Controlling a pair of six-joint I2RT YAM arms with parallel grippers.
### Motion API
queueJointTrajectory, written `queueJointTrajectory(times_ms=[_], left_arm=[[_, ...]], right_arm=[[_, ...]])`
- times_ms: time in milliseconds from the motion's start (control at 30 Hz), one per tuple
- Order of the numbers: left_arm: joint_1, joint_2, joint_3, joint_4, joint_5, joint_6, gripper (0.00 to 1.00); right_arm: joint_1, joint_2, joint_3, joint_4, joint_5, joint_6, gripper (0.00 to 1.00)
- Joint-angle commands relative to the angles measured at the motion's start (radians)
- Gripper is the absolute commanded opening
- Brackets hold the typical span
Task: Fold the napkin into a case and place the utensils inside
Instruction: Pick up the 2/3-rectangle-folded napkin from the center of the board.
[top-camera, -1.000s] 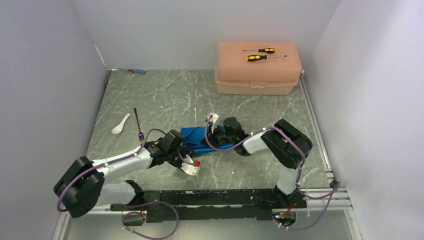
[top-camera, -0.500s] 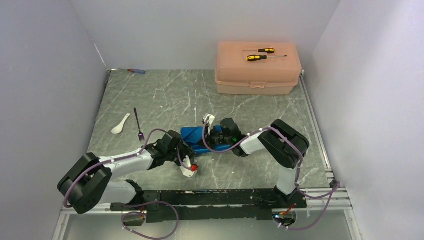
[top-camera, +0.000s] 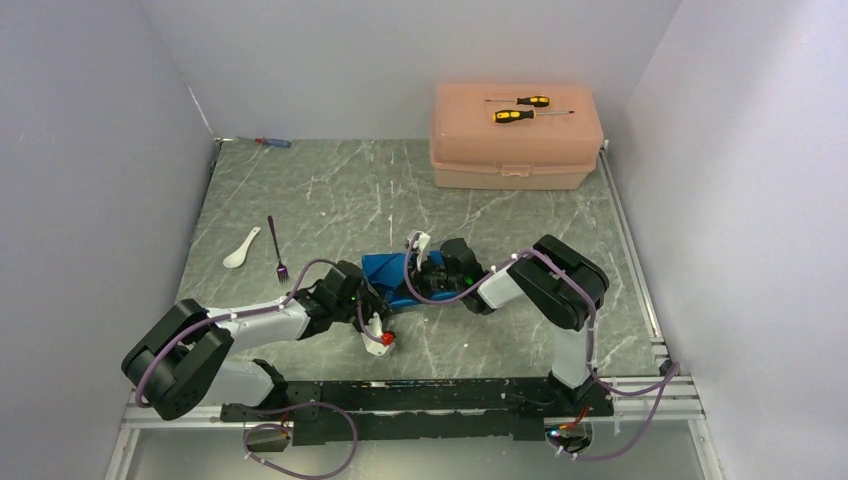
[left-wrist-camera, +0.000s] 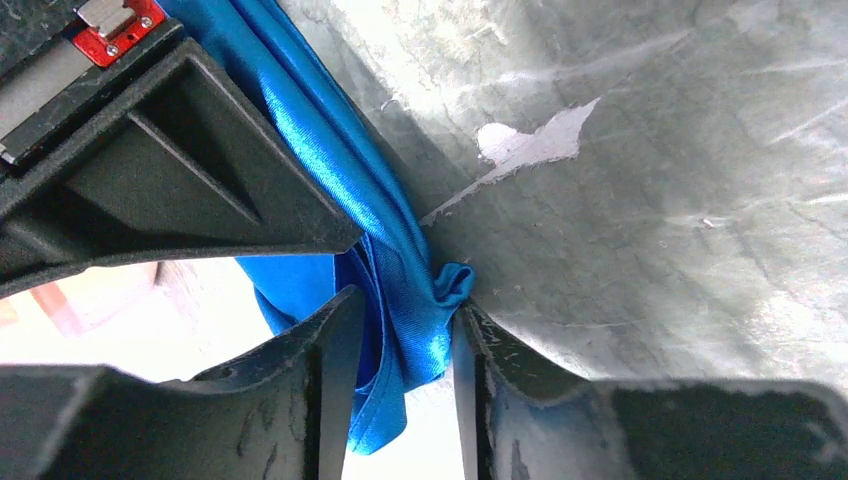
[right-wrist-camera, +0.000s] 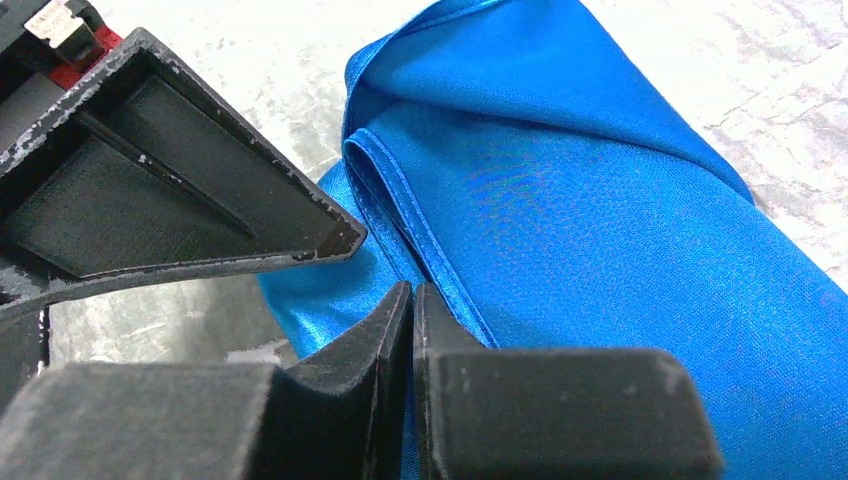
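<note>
The left end effector (left-wrist-camera: 400, 335) clamps a bunched fold of the napkin (right-wrist-camera: 600, 200) and the right end effector (right-wrist-camera: 412, 300), just opposite, pinches its hem, probably to pull the cloth taut for creasing, while fork (top-camera: 276, 248) and spoon (top-camera: 240, 250) lie beyond the left one

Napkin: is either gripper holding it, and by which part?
The left gripper pinches the napkin by a bunched edge fold. The right gripper is shut at its hem; a grip there cannot be told.
</note>
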Motion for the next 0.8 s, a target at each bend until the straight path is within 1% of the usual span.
queueJointTrajectory(times_ms=[0, 67, 167, 233, 267, 433, 500, 700, 767], left_arm=[[0.004, 0.004, 0.022, 0.003, 0.057, -0.035, 0.39], [0.005, 0.018, 0.033, 0.012, 0.062, -0.05, 0.31], [0.014, 0.046, 0.059, 0.01, 0.066, -0.082, 0.17], [0.027, 0.058, 0.081, -0.018, 0.075, -0.116, 0.05], [0.038, 0.061, 0.097, -0.048, 0.085, -0.134, 0.03], [0.075, 0.07, 0.161, -0.152, 0.139, -0.227, 0.03], [0.089, 0.076, 0.17, -0.168, 0.146, -0.243, 0.03], [0.115, 0.088, 0.176, -0.172, 0.165, -0.268, 0.03], [0.12, 0.093, 0.176, -0.175, 0.173, -0.266, 0.03]], right_arm=[[-0.01, 0.013, 0.035, 0.033, -0.019, 0.005, 0.1], [-0.012, 0.011, 0.038, 0.029, -0.02, 0.002, 0.1], [-0.017, 0.0, 0.032, 0.039, -0.021, 0.002, 0.1], [-0.025, -0.013, 0.016, 0.064, -0.019, 0.007, 0.13], [-0.03, -0.023, 0.005, 0.082, -0.02, 0.01, 0.15], [-0.069, -0.087, -0.032, 0.142, -0.028, 0.002, 0.22], [-0.087, -0.111, -0.047, 0.171, -0.046, -0.006, 0.23], [-0.088, -0.185, -0.135, 0.263, -0.095, -0.126, 0.27], [-0.079, -0.197, -0.148, 0.249, -0.113, -0.175, 0.28]])
